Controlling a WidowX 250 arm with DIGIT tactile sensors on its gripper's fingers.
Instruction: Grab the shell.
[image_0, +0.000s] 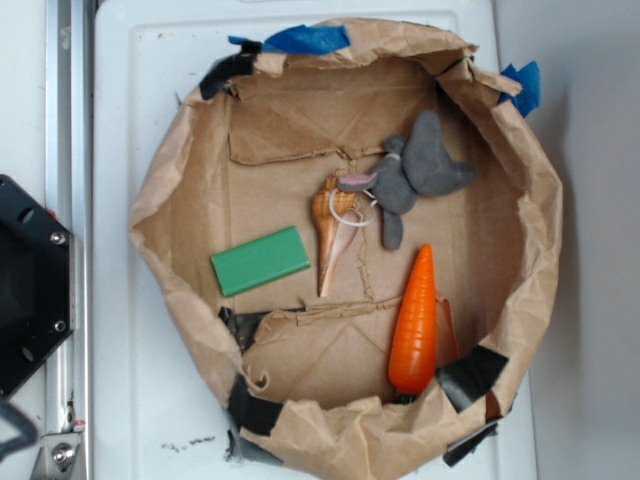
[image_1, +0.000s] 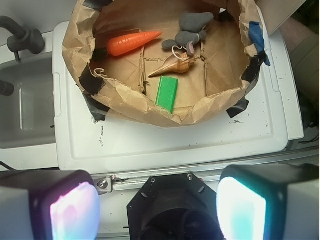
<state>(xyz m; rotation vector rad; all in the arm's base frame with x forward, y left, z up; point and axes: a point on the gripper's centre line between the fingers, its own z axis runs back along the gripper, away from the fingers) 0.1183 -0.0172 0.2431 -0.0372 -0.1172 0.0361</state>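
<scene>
The shell (image_0: 333, 228) lies in the middle of the brown paper-lined bowl (image_0: 175, 190), tan-orange and ribbed, its point toward the near rim. In the wrist view the shell (image_1: 172, 65) sits far ahead, beyond the green block. My gripper (image_1: 157, 207) is open, its two pads wide apart with nothing between them. It hovers over the robot's black base, well outside the bowl. The exterior view shows none of the gripper.
A grey plush animal (image_0: 415, 172) touches the shell's wide end. An orange carrot (image_0: 415, 322) lies to the right, a green block (image_0: 260, 260) to the left. The bowl's crumpled paper wall (image_1: 150, 102) stands between gripper and shell. A sink (image_1: 25, 105) is at the wrist view's left.
</scene>
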